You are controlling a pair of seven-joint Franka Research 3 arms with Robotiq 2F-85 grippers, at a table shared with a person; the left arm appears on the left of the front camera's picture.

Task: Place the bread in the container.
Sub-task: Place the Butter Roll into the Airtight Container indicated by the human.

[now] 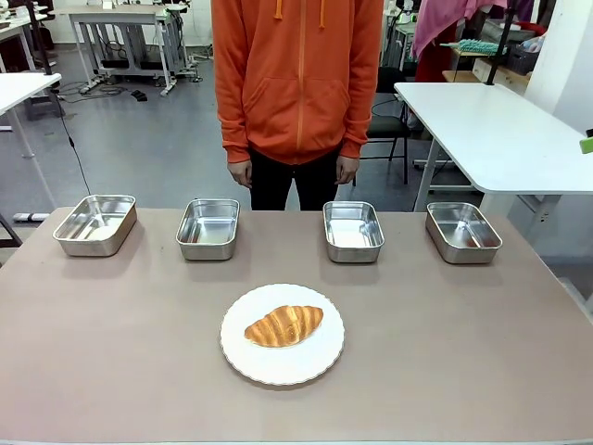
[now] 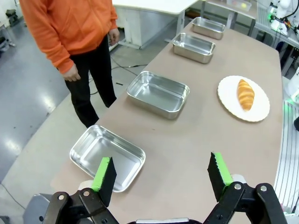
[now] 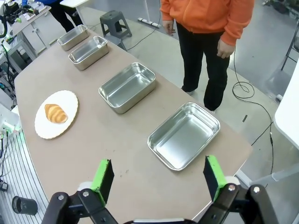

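1. The bread (image 1: pixel 283 326) lies on a white plate (image 1: pixel 278 371) in the lower middle of the front view, on the near half of the table (image 1: pixel 111 371).
2. Its long axis runs left to right across that frame, with the right end tilted slightly upward, toward the far side. Both ends taper, and the curve is too shallow to tell which way the crescent opens.
3. The left gripper (image 2: pixel 161 172) is spread wide and holds nothing. In its wrist view the bread (image 2: pixel 245 94) sits upper right, well apart from the fingers, its long axis nearly up-down in the picture.
4. The right gripper (image 3: pixel 158 172) is also wide open and empty. In its view the bread (image 3: pixel 56 113) sits at middle left, equally far off, on the plate (image 3: pixel 51 131).
5. Neither arm looks clearly nearer, since the bread lies almost at the centre line of the front view. Whichever arm reaches, its pads should probably close across the short width, square to the long axis.
6. Beyond the plate stands a row of four empty metal containers. The left-middle container (image 1: pixel 208 228) and the right-middle container (image 1: pixel 353 231) are closest to the bread.
7. A person (image 1: pixel 296 83) in orange stands behind the row, arms hanging.
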